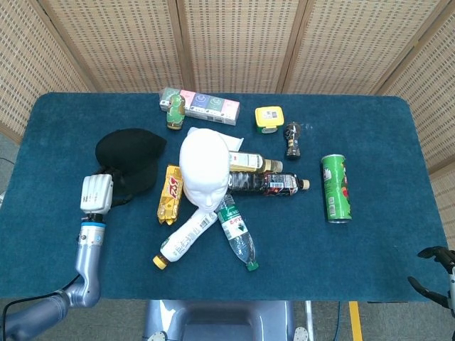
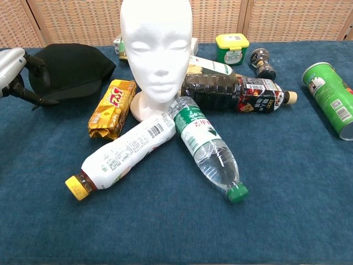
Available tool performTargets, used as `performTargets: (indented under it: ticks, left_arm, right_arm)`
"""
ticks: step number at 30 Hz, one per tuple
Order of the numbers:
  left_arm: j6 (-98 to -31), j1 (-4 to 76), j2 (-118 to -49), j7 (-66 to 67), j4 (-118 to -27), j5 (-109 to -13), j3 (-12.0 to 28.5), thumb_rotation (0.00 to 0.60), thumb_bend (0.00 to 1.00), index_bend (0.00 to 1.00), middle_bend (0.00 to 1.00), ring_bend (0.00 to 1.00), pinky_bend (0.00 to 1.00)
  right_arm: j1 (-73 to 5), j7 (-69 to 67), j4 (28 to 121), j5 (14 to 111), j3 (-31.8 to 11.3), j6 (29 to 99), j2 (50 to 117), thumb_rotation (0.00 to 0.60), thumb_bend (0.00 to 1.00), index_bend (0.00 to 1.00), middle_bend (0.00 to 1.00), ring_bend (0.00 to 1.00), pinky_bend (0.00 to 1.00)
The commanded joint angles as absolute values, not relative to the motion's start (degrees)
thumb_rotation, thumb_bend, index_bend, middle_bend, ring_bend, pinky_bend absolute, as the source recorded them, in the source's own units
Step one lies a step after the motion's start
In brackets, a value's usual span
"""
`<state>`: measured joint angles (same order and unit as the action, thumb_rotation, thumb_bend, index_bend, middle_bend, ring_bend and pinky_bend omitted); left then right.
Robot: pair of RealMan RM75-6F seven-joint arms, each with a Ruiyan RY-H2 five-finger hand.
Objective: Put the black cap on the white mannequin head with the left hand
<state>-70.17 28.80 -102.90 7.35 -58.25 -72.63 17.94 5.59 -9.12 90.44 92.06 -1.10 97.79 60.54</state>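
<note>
My left hand (image 1: 97,193) holds the black cap (image 1: 130,158) by its near edge, fingers closed around the brim, and in the chest view the cap (image 2: 71,70) sits lifted off the blue table (image 1: 370,156), tilted, with my left hand (image 2: 12,67) at its left side. The cap hangs to the left of the white mannequin head (image 1: 204,168), apart from it, and the head stands upright on its base near the middle of the table, bare on top. Just beside the head's left side lies a yellow snack packet (image 1: 170,193), between the cap and the head. In front of the head two bottles lie on their sides and fan out from its base: a white bottle with a yellow lid (image 1: 186,237) and a clear water bottle with a green lid (image 1: 235,234). To the right of the head lie a dark drink bottle (image 1: 268,183) and, behind it, a bottle with a pale label (image 1: 252,163). Further right a green tube can (image 1: 333,187) lies on its side. At the back of the table are a flat box with coloured panels (image 1: 202,105), a small yellow-lidded tub (image 1: 269,118) and a small dark jar (image 1: 292,140). My right hand (image 1: 435,273) shows only at the lower right corner, off the table's edge, fingers spread and holding nothing.
</note>
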Motion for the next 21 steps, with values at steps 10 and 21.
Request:
performTargets:
  ticks: [10, 21]
  left_arm:
    - [-63.36, 33.07, -102.07, 4.46, -52.66, -68.01, 21.0, 0.6, 0.26, 0.46, 0.45, 0.3, 0.54]
    - [-58.94, 36.79, -100.75, 3.45, -46.48, -66.59, 21.61, 0.6, 0.55, 0.44, 0.43, 0.3, 0.59]
  right_arm:
    - [6.05, -8.59, 91.04, 91.83, -1.49, 98.36, 60.0, 0.6, 0.12, 0.45, 0.47, 0.48, 0.5]
    - [6.0, -7.7, 91.85, 91.91, -1.76, 98.24, 59.75, 0.6, 0.12, 0.45, 0.46, 0.48, 0.5]
